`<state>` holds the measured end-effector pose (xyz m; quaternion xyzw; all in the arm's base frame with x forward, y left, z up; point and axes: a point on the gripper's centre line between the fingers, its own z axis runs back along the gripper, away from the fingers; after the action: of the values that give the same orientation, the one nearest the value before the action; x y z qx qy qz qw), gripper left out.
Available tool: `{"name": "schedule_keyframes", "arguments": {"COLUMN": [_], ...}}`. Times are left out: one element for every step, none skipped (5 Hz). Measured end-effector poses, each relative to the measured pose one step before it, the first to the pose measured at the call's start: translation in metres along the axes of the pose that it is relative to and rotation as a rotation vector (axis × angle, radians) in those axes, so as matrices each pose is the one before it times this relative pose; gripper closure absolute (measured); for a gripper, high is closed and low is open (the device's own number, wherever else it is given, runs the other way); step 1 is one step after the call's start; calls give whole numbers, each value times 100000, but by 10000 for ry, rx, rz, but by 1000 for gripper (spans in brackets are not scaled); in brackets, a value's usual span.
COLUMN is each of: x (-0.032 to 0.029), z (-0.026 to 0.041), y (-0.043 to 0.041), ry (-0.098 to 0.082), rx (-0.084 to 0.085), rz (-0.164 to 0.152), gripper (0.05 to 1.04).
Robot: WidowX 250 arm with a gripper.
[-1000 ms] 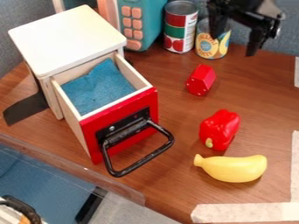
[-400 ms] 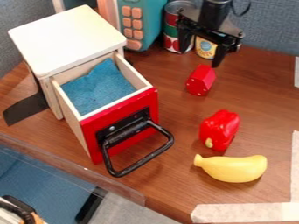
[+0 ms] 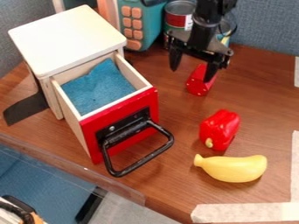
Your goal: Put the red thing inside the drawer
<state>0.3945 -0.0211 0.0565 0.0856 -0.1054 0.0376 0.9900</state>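
Jaws parted near red block (image 3: 198,88), open drawer (image 3: 90,131), labelled can (image 3: 177,20) behind

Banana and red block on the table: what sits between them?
A red bell pepper lies between the banana and the red block, as the camera view shows.
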Motion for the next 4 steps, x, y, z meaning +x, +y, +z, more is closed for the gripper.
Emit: {"name": "schedule_keyframes", "arguments": {"x": [282,811,941,139], "z": [-91,-216,-268,-1198], "y": [-530,-797,-331,-81], "ry": [-143,-129,-89,212], "rx": [-282,-347,-97,52], "rz": [461,64,-30,-180], "gripper": [83,83,83,83]}}
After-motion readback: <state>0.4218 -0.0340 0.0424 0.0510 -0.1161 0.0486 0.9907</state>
